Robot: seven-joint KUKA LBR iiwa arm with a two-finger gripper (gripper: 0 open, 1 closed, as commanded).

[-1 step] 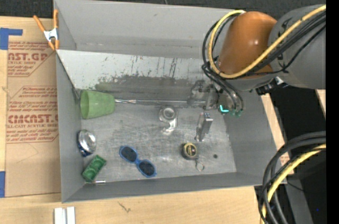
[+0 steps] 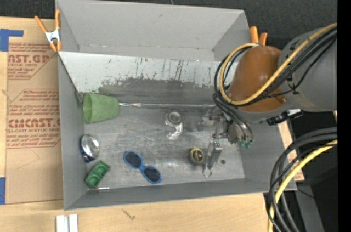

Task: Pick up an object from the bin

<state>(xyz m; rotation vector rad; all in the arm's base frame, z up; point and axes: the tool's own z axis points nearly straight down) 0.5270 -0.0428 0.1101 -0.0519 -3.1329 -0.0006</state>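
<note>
Two-finger gripper (image 2: 211,162) low in the right part of the grey metal bin (image 2: 153,28), just beside a small round brass-coloured piece (image 2: 196,156), its opening impossible to tell.

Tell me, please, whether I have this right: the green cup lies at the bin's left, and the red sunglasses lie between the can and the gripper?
Not quite: the camera view shows the sunglasses are blue, not red. The green cup does lie at the bin's left, and the sunglasses lie between the can and the gripper.
</note>
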